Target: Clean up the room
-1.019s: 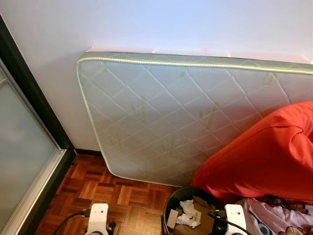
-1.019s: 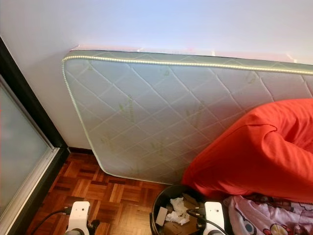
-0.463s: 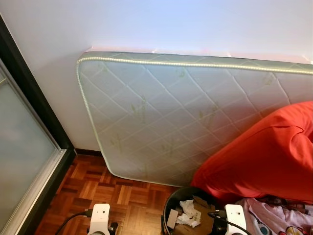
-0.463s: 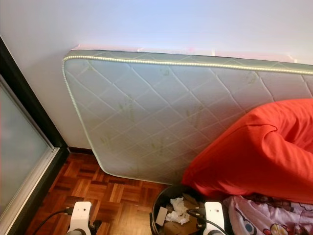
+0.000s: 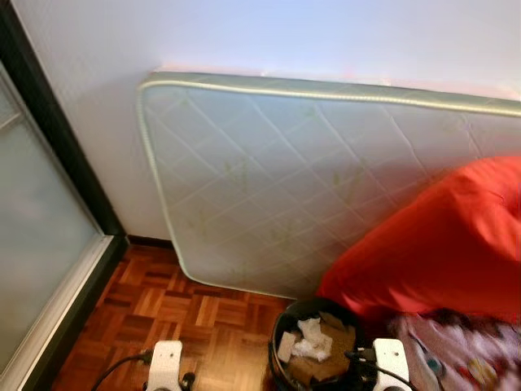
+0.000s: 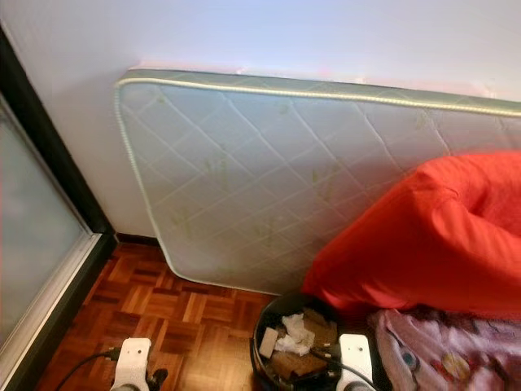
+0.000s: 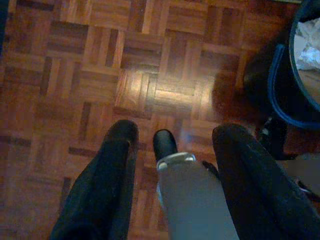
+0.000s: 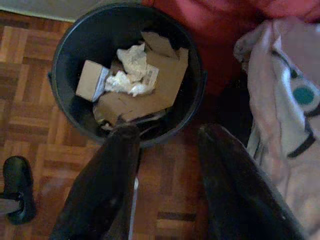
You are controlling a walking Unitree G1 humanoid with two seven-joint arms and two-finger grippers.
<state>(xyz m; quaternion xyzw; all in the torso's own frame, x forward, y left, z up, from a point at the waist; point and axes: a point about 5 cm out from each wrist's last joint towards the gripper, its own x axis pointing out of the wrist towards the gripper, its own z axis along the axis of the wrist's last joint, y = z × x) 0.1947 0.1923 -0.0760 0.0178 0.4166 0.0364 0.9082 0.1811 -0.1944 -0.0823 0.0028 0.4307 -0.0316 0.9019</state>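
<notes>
My right gripper (image 8: 167, 150) hangs spread and empty just over the near rim of the black bin (image 8: 70, 107), which sits on the parquet floor (image 5: 175, 314). Inside the bin I see cardboard (image 8: 150, 85), a small box (image 8: 91, 80) and crumpled tissue (image 8: 131, 62); anything beneath them is hidden. My left gripper (image 7: 175, 137) points down at bare floor beside the bin, fingers apart, holding nothing. Behind the bin a mattress (image 5: 269, 179) leans on the wall, partly covered by a red cushion (image 5: 440, 244); a pink cloth (image 8: 280, 115) beside the bin is cut off.
</notes>
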